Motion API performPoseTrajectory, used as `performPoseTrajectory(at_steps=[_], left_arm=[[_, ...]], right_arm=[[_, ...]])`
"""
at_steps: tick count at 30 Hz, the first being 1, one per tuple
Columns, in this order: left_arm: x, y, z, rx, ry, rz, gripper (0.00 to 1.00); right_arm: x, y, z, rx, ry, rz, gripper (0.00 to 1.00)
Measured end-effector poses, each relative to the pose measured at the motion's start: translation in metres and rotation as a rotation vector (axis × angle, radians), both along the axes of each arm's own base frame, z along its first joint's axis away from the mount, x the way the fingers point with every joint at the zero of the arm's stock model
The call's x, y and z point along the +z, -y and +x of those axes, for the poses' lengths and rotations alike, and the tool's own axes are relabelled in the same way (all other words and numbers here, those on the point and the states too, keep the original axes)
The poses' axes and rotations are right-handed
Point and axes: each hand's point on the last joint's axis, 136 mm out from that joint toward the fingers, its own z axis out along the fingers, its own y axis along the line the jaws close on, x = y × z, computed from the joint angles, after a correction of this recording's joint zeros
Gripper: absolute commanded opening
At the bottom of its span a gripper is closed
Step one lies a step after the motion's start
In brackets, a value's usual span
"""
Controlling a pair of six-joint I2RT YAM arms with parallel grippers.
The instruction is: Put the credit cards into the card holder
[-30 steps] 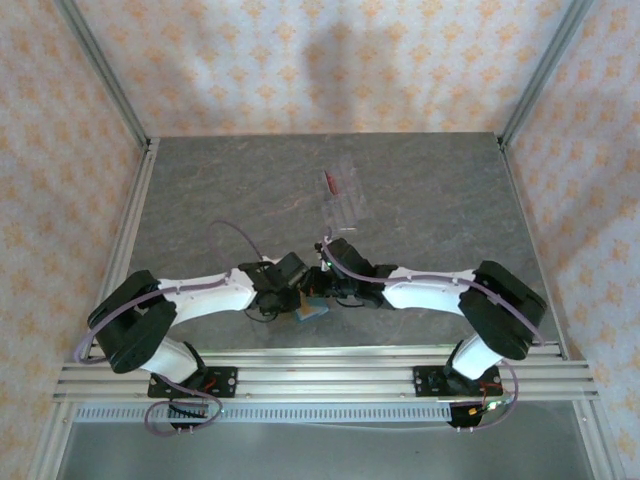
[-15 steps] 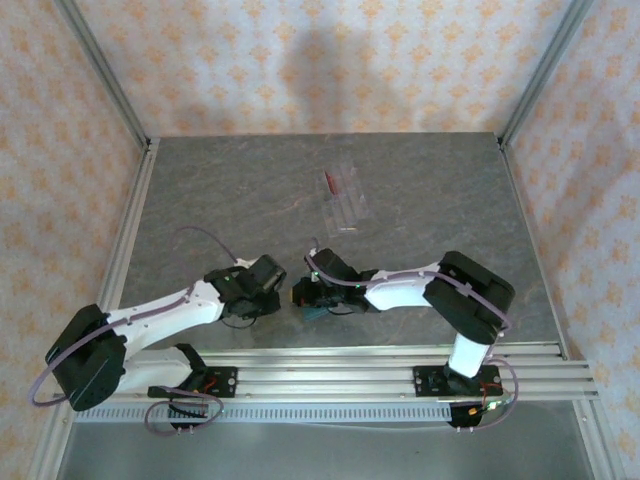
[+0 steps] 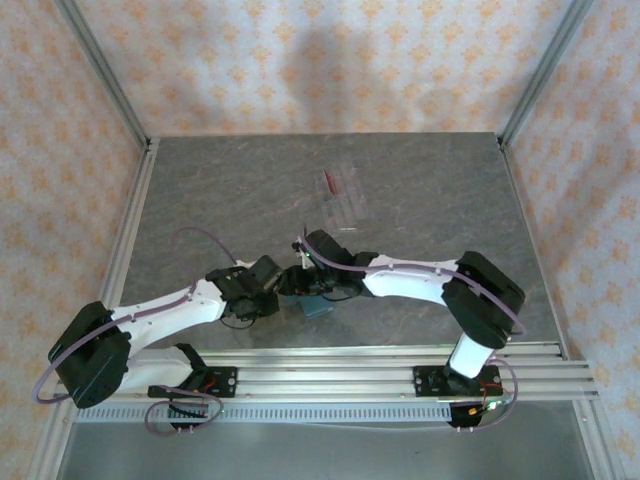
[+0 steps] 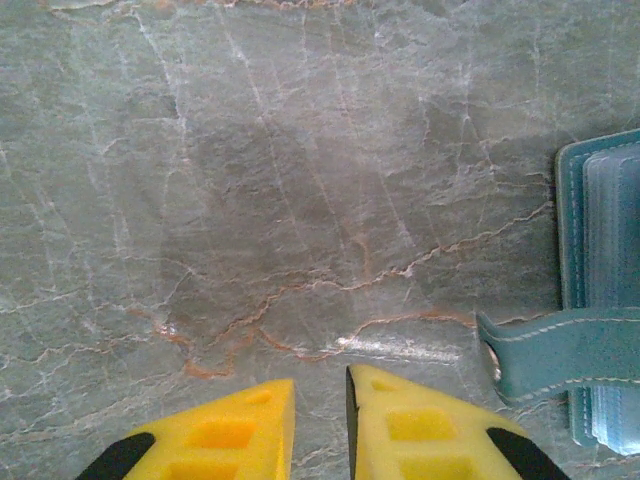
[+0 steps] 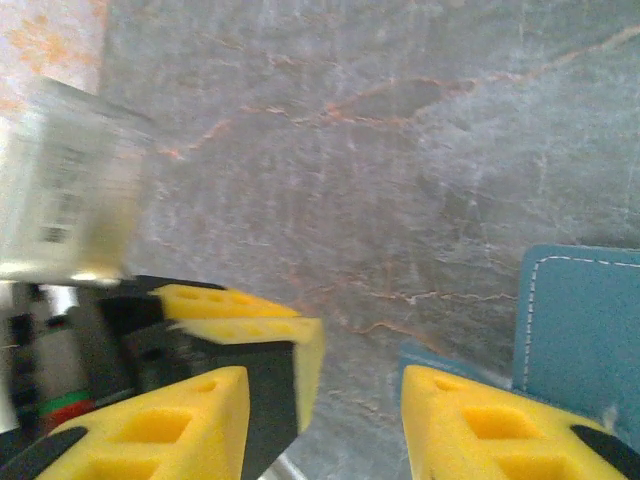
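Your credit cards [image 3: 340, 198] lie far of both empty tools, long axis near-to-far, closer to the half-open right tool [image 5: 325, 400] than the barely parted left tool [image 4: 320, 400] beside the teal card holder [image 4: 600, 240].

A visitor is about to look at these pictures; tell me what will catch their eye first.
The left tool and right tool meet nose to nose near the front edge of the table, by the teal card holder. Farther back, mid-table, a dark red card shows among clear plastic pieces.
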Motion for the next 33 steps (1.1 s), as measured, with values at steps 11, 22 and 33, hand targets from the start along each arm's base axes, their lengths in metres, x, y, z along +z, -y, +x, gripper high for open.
performPoseTrajectory(at_steps=[11, 22, 33], left_arm=[[0.016, 0.012, 0.007, -0.033, 0.019, -0.034, 0.22], [0.021, 0.07, 0.041, -0.135, 0.001, -0.022, 0.18], [-0.016, 0.065, 0.034, -0.133, -0.072, 0.026, 0.16]], right_arm=[[0.016, 0.05, 0.015, -0.044, -0.007, -0.067, 0.45], [-0.031, 0.081, 0.005, -0.041, -0.044, -0.227, 0.44], [-0.06, 0.097, 0.003, -0.043, -0.061, -0.314, 0.54]])
